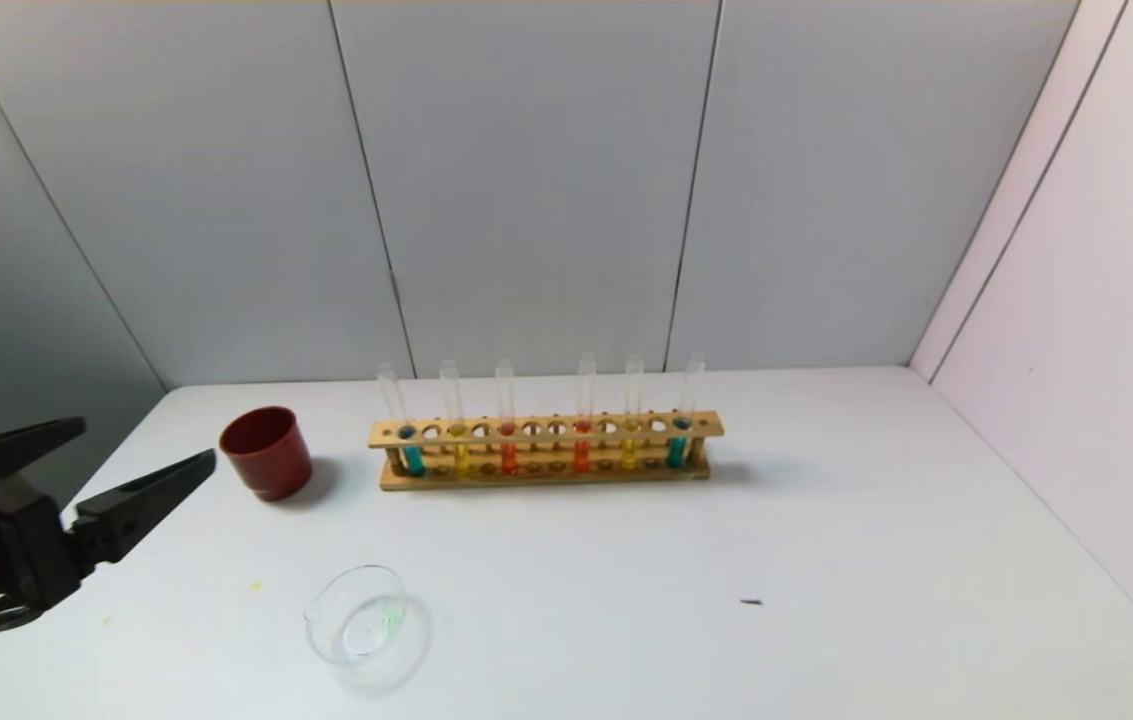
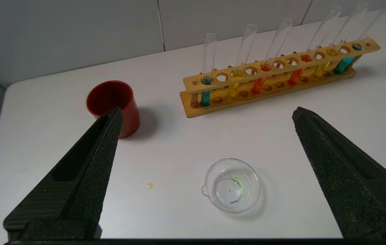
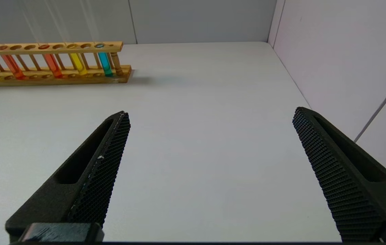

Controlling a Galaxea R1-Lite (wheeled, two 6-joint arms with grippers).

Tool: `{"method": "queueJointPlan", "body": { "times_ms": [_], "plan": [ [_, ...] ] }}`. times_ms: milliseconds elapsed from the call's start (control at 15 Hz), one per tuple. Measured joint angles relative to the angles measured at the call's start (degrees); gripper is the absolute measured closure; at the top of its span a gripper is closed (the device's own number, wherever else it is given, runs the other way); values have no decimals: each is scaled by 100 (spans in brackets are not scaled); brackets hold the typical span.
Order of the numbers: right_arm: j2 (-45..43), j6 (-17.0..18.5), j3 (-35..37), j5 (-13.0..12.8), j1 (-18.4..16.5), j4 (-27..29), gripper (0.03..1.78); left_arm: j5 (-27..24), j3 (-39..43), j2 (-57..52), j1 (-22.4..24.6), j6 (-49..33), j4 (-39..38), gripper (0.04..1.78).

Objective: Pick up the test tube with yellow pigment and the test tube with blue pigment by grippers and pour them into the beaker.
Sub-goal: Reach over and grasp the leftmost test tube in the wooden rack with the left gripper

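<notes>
My left gripper [image 1: 141, 450] is hovering at the left edge of the counter [image 1: 826, 560], fingers spread wide apart and gripping nothing. Through its wrist camera the fingers [image 2: 87, 163] are framing the beaker and the red cup. My right gripper [image 3: 210, 115] is also standing wide apart and empty, over bare counter toward the right edge; it is not showing in the head view.

The wooden rack [image 1: 546, 450] is sitting near the back edge, roughly centred, long side parallel to that edge. Six tubes are standing in it. From the left end: the test tube with blue pigment [image 1: 408, 440], the test tube with yellow pigment [image 1: 458, 440], two orange-red tubes [image 1: 508, 440] around the middle, then a second yellow tube [image 1: 630, 435] and a second blue tube [image 1: 678, 435] at the right end.

The beaker [image 1: 361, 615] is resting near the front edge, left of centre, well apart from the rack, with a faint green trace in its bottom. The red cup [image 1: 266, 452] is standing just left of the rack. A small yellow drop [image 2: 149, 185] is lying on the counter between cup and beaker.
</notes>
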Motion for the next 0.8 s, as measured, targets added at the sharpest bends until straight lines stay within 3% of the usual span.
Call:
{"method": "queueJointPlan", "body": {
  "times_ms": [267, 800],
  "plan": [
    [0, 2, 0, -2, 0, 2, 7, 26, -245, 1083, -228, -101, -375, 7],
    [0, 0, 0, 0, 0, 2, 7, 69, -277, 2923, -254, -96, -2194, 7]
  ]
}}
